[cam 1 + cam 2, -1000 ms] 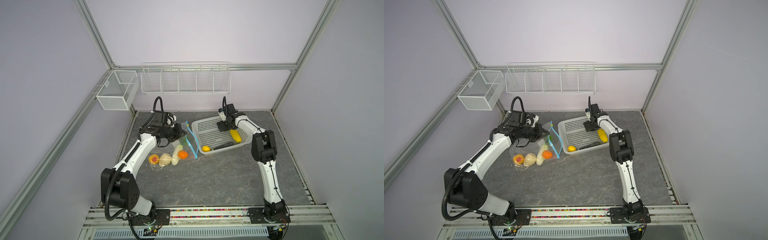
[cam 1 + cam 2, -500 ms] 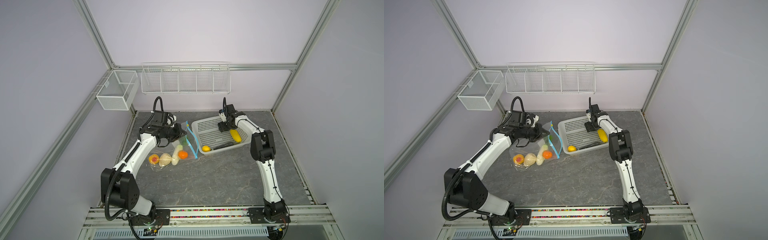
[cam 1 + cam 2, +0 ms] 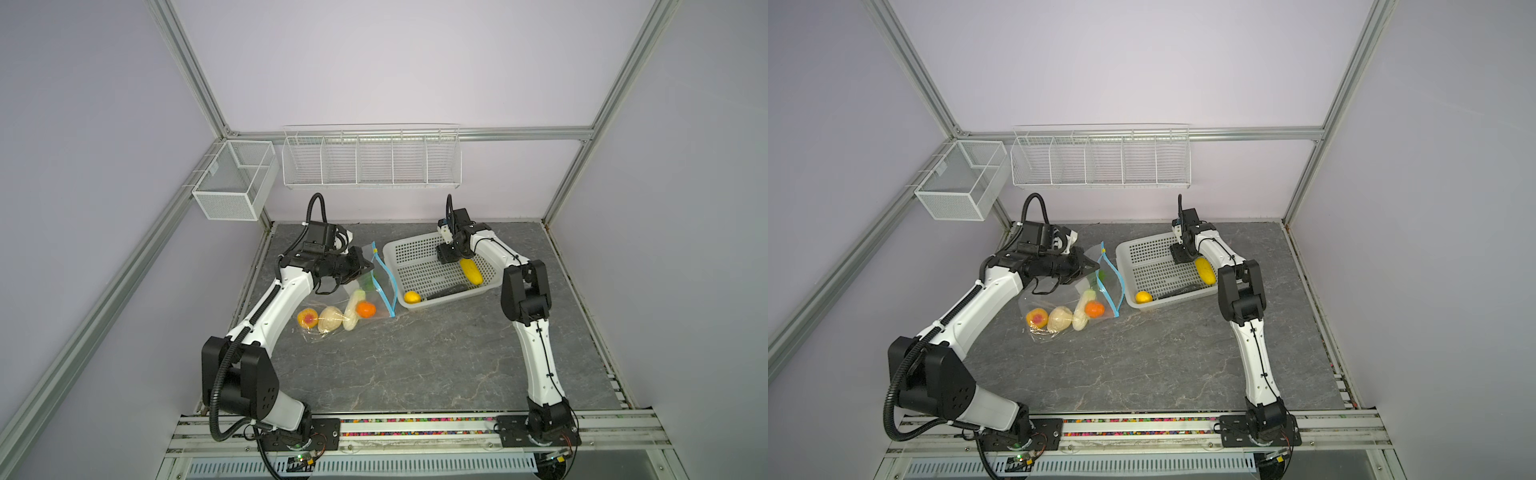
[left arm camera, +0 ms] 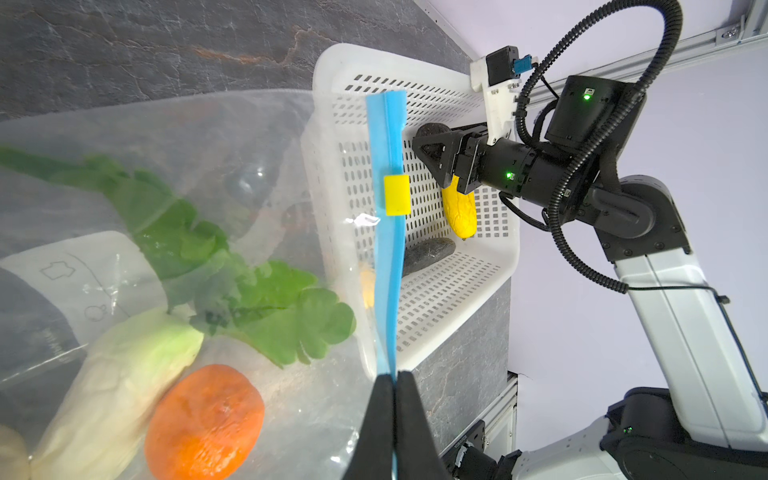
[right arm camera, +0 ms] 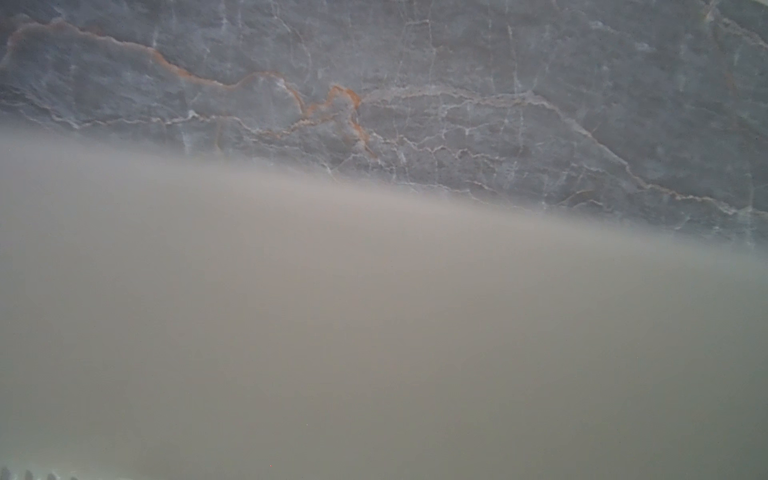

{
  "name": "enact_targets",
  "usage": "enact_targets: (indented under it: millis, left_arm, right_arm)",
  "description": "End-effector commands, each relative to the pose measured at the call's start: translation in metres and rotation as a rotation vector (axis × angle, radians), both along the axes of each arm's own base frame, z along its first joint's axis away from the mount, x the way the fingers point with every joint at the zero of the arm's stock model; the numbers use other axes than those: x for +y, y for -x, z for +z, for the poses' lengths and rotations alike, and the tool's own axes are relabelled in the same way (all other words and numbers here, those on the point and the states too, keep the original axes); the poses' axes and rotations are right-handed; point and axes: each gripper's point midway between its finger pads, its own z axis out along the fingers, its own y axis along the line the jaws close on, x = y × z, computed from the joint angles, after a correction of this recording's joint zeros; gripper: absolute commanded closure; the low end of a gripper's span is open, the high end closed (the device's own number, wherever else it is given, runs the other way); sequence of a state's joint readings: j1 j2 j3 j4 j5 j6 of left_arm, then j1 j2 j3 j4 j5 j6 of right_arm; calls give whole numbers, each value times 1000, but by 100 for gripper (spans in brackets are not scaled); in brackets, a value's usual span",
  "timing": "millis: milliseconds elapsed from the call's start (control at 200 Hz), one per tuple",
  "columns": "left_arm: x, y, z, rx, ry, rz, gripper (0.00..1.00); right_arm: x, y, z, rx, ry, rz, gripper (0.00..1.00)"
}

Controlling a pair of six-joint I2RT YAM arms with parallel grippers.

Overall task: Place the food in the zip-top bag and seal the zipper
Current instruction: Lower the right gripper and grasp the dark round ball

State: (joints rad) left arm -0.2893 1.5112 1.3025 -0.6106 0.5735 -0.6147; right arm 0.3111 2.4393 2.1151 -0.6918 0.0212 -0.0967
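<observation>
Left gripper (image 4: 392, 409): clamped flat partway along the zipper (image 4: 388, 266), holding that edge of the bag up off the table (image 3: 415, 365).
Zip-top bag (image 3: 338, 301): on the left side of the table in both top views, just beside the white basket (image 3: 411, 243), with its mouth edge toward the basket.
Yellow slider (image 4: 396, 194): sitting partway along the zipper.
Already bagged: an orange (image 3: 365, 309), a long cream-white piece (image 3: 352, 313), a rounder cream one (image 3: 330, 319), a peach-coloured one (image 3: 307, 318) and leafy greens (image 4: 257, 282).
In the basket: a small yellow round fruit (image 3: 412, 297), a yellow corn-like piece (image 3: 471, 271) and a dark long piece (image 4: 428, 251).
Right gripper (image 3: 443, 254): down inside the basket right by the corn-like piece (its jaws are well apart and closing, but we honestly can't tell whether it has anything).
Right wrist view: mostly pale blur for us, plus a bit of table.
</observation>
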Motion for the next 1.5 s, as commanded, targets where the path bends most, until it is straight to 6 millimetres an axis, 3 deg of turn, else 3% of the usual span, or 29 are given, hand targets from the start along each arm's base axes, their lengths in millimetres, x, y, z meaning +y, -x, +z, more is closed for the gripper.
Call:
enact_targets:
  millis: [0, 425, 730, 1494]
  left_arm:
    - [0, 1, 1, -17, -16, -11, 100]
    - [-1, 1, -4, -12, -10, -12, 100]
    - [0, 5, -4, -13, -14, -18, 100]
    - [-1, 9, 0, -38, 0, -19, 100]
  right_arm:
    - [4, 0, 11, -1, -33, 1, 36]
    - [6, 6, 31, -11, -82, -23, 42]
    - [19, 21, 54, -6, -206, -13, 44]
    - [41, 55, 76, 66, -364, -2, 47]
